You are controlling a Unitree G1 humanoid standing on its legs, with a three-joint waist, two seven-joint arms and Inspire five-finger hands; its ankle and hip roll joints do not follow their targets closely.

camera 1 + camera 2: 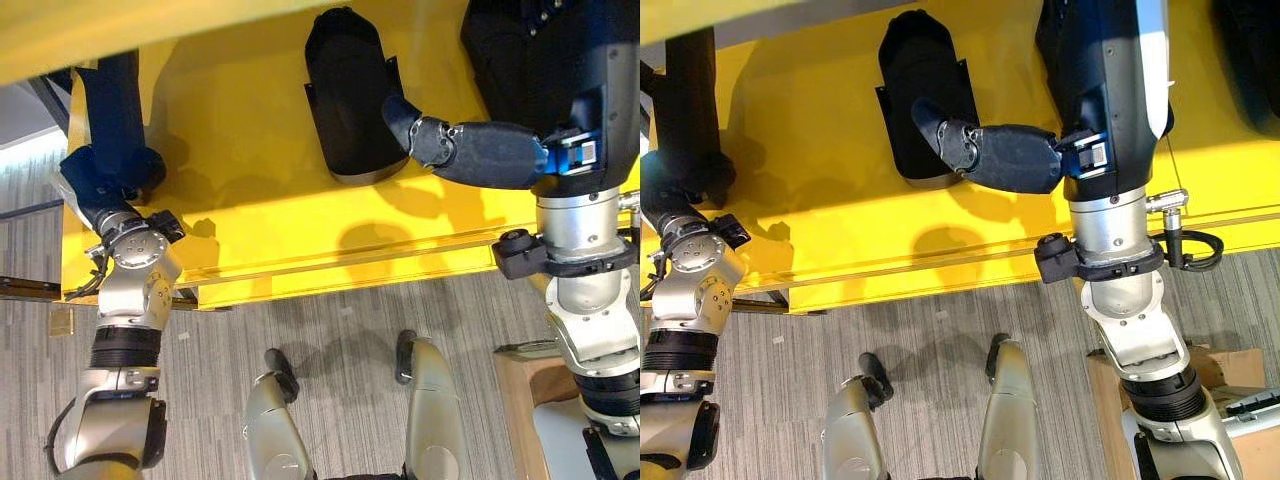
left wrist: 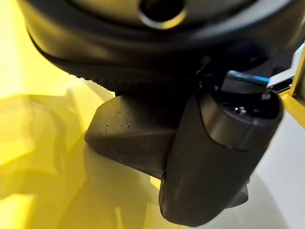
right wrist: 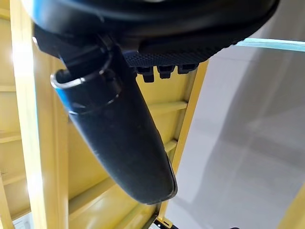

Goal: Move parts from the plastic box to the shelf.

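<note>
A black moulded part [image 1: 343, 95] lies on the yellow shelf [image 1: 250, 150], near its middle. My right hand [image 1: 495, 152] reaches over the shelf from the right. Its thumb [image 1: 940, 125] stretches out straight and hovers above that part. In the right wrist view the thumb [image 3: 124, 143] points along the shelf's yellow frame, and nothing sits in the hand. My left hand [image 1: 105, 175] stands at the shelf's left end, dark against the yellow. In the left wrist view its thumb [image 2: 214, 157] lies against a rough dark shape [image 2: 126, 131] that I cannot identify.
The shelf's front edge [image 1: 350, 262] runs across the view above grey striped floor [image 1: 340, 330]. Another yellow board [image 1: 150, 30] overhangs at the top. A further dark part [image 1: 1250, 50] sits at the shelf's far right. A cardboard box [image 1: 1230, 385] stands on the floor at the lower right.
</note>
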